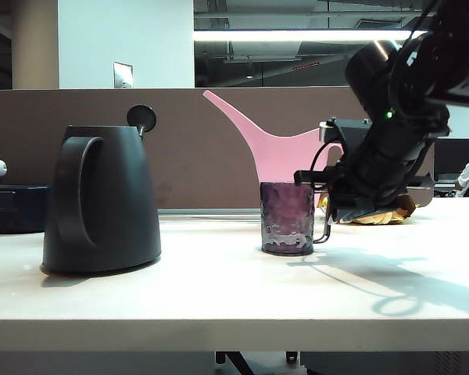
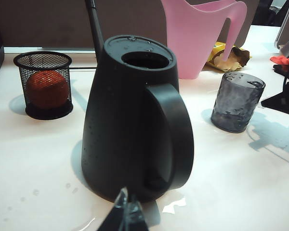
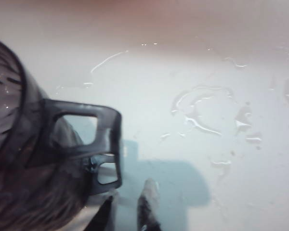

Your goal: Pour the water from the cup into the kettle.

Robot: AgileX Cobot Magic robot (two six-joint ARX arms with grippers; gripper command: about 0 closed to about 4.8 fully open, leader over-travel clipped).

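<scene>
Now the right gripper point(image 3: 127, 211), jaws slightly parted and empty beside the dimpled purplish translucent cup's point(image 1: 287, 218) thin handle point(image 3: 103, 144), should square up before closing; the left gripper point(image 2: 126, 216), seemingly closed, idles by the matte black kettle point(image 2: 135, 115).

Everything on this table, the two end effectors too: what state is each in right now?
Kettle: upright, top opening uncovered.
Cup: upright on the table, not held.
Pink watering can: upright behind the cup.
Mesh basket: upright, orange ball inside.
Table: wet with spilled drops.
Right end effector: slightly open beside the cup's handle, holding nothing.
Left end effector: near the kettle, closed, holding nothing.
</scene>
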